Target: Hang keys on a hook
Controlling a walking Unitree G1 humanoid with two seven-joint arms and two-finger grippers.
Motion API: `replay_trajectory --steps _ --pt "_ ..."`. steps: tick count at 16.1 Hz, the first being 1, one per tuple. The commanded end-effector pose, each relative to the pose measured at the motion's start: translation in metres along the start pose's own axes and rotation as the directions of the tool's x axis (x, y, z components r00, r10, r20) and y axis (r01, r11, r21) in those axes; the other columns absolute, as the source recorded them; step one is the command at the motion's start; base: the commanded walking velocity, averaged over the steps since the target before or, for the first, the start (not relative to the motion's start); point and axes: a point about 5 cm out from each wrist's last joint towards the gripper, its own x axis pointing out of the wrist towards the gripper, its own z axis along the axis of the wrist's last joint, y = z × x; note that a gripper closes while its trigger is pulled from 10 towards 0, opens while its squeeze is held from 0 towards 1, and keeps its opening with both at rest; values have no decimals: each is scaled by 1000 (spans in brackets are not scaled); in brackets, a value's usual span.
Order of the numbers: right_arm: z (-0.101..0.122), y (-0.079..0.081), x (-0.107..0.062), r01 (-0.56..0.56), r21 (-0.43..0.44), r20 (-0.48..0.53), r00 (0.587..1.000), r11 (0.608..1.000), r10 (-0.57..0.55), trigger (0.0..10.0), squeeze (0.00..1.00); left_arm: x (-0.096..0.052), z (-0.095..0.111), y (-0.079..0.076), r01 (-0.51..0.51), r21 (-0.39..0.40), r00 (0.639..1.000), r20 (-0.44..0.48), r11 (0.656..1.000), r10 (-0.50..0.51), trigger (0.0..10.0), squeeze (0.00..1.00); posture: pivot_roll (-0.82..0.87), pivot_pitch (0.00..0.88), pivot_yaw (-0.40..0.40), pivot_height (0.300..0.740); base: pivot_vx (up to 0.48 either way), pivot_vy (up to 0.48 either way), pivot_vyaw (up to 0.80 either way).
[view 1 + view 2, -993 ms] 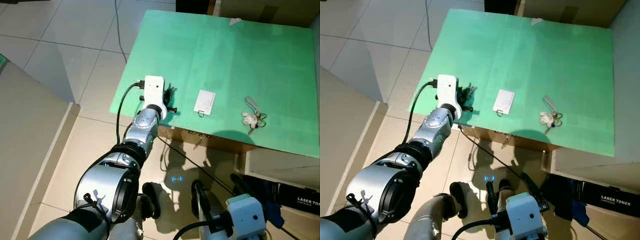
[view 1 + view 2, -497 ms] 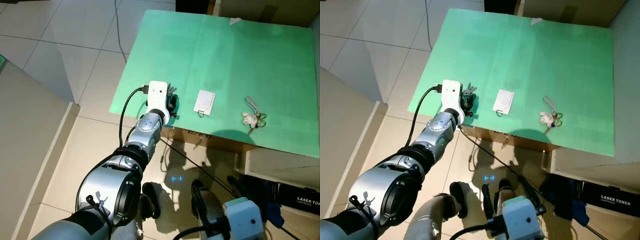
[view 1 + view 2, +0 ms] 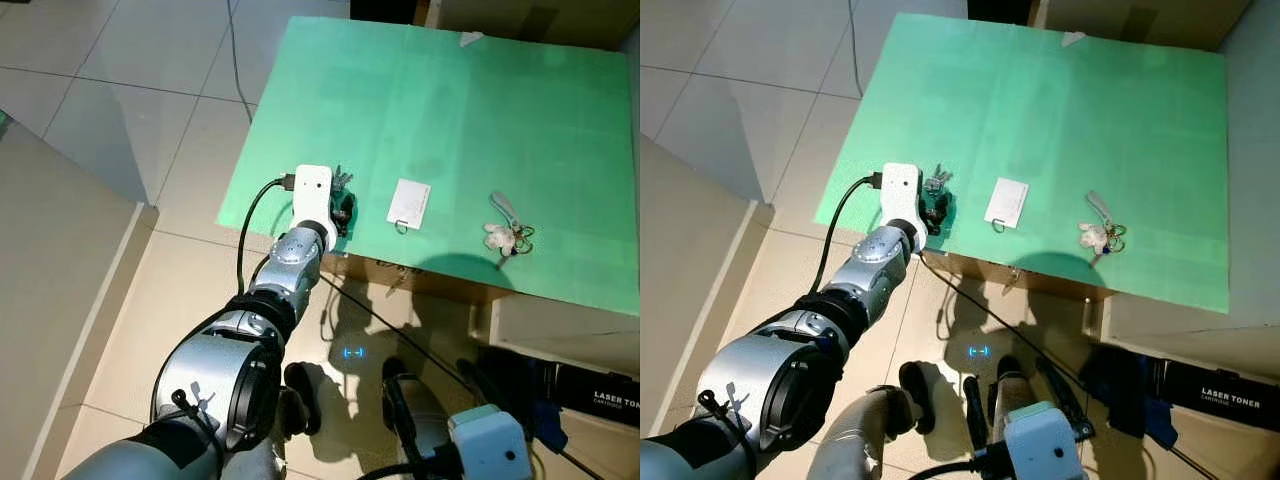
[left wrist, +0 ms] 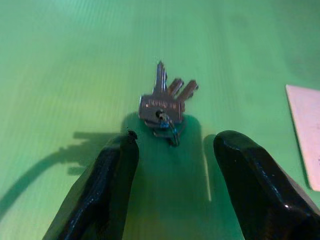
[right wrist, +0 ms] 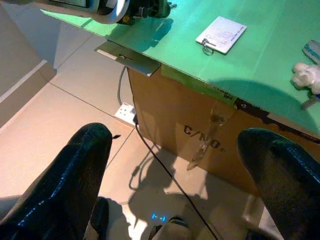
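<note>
Left claw (image 4: 172, 165) is down at the near left edge of the green table (image 3: 470, 120), fingers (image 4: 107, 190) spread apart, nothing gripped. A bunch of keys (image 4: 164, 107) lies flat on the table just ahead of the fingertips, centred on the gap between them, not touching either finger; blades fan away from the claw, ring end nearest it. Head views show the same bunch (image 3: 342, 190) right beside the left wrist. A white card (image 3: 409, 202) with a small ring lies near, to the right of the keys. Further right, well apart, a second key set with a white fluffy charm (image 3: 507, 234) sits on the table. Right claw (image 5: 182, 165) is held above table height over the tiled floor in front of the cardboard box under the table, fingers wide apart, empty.
</note>
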Motion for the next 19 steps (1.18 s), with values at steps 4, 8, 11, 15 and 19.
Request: replay_trajectory --steps 4,8,11,15,19 --pt "-2 8 -6 -20 17 -29 999 1000 20 10000 1000 -4 -20 -4 -3 -42 997 -81 999 0 10000 0 -390 447 130 740 0 0 0" --pt "-2 8 -6 -14 15 -31 999 1000 15 10000 1000 -3 -14 -6 6 -51 999 -51 999 -9 10000 0 -394 448 133 740 0 0 0" --pt "-2 8 -7 -11 15 -33 999 1000 12 10000 1000 -2 -9 -8 17 -35 1000 -16 999 -17 10000 0 -396 450 134 740 0 0 0" --pt "-2 8 -8 -7 14 -37 999 1000 7 10000 1000 -1 -6 -10 17 -33 1000 -2 999 -17 10000 0 -404 454 132 740 0 0 0" --pt "-3 10 -9 -6 14 -40 999 1000 7 10000 1000 -1 -4 -10 14 -49 1000 7 999 -13 0 0 -403 454 133 740 0 0 0"
